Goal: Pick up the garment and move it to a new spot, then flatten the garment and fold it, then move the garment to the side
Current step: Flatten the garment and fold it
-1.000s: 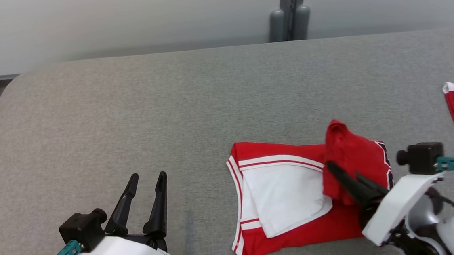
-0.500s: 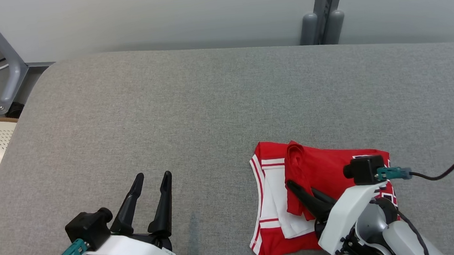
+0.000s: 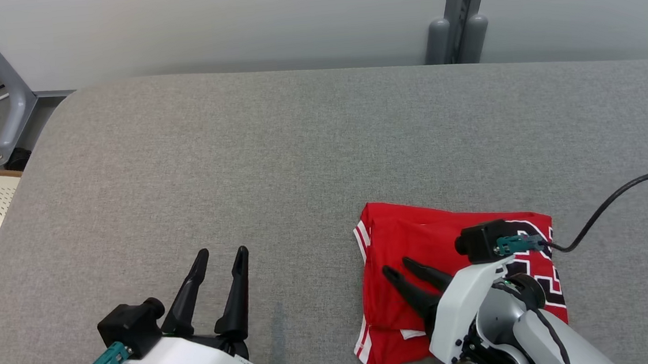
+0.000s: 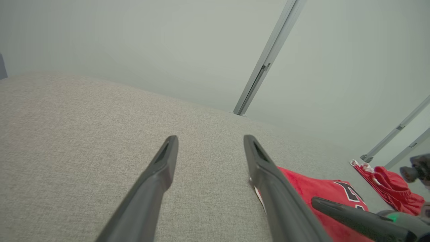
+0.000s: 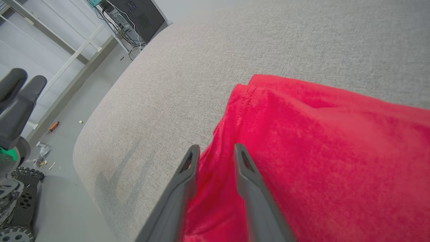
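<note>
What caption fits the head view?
Open right gripper over folded red fabric garment on grey padded table; open left gripper alongside.

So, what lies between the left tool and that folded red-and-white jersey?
Only bare grey fabric tabletop separates the left tool from the red jersey, per the head view.

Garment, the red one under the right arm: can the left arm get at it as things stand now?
Probably yes. Only bare table lies between the open left fingers and the garment's left edge. The right fingers hover over that side, so the two arms could crowd there.
</note>
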